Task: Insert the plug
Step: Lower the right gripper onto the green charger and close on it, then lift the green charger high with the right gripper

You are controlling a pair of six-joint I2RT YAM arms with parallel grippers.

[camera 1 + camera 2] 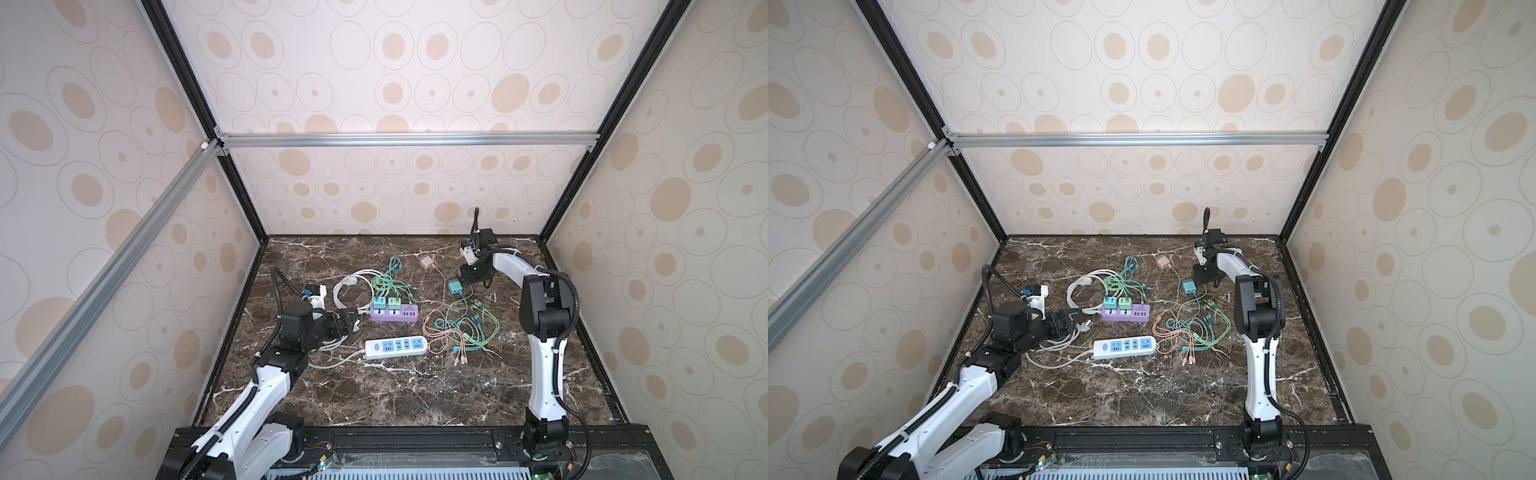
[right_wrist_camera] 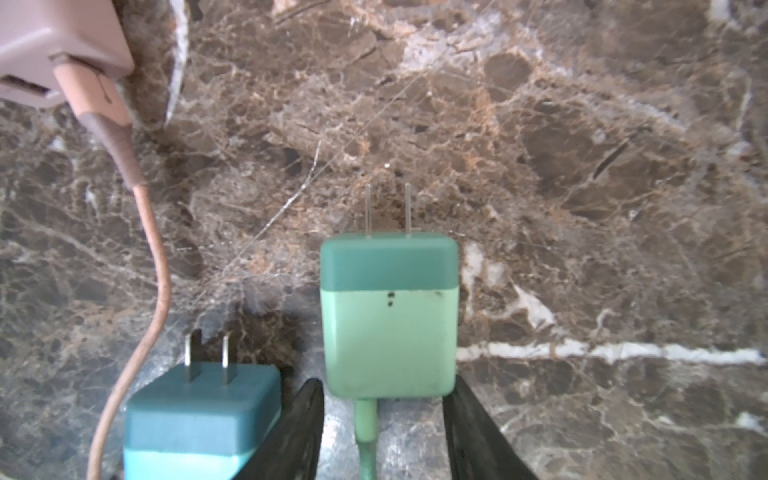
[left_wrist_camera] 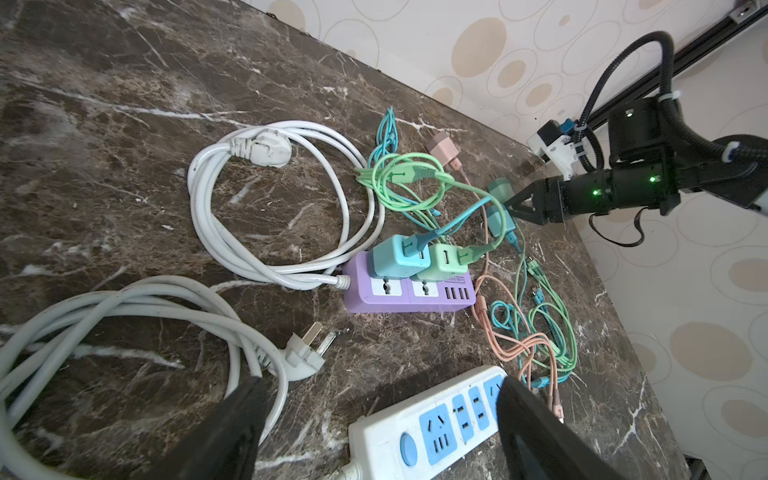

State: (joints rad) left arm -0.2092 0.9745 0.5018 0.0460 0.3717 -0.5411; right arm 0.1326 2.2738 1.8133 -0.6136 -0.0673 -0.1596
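With right gripper (image 2: 384, 386), is about to pinch green plug (image 2: 390, 320) by its sides, leaving both prongs (image 2: 368, 208) free to push into a socket.

You face cream wall panels with tan ovals (image 1: 415, 83), silver aluminium crossbar (image 1: 407, 139) at back, dark brown marble tabletop (image 1: 374, 395).

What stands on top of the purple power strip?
A blue adapter and a green adapter stand plugged into the strip. Beside them, two sockets and the USB ports are bare. The adapters cover their own prongs and the sockets under them.
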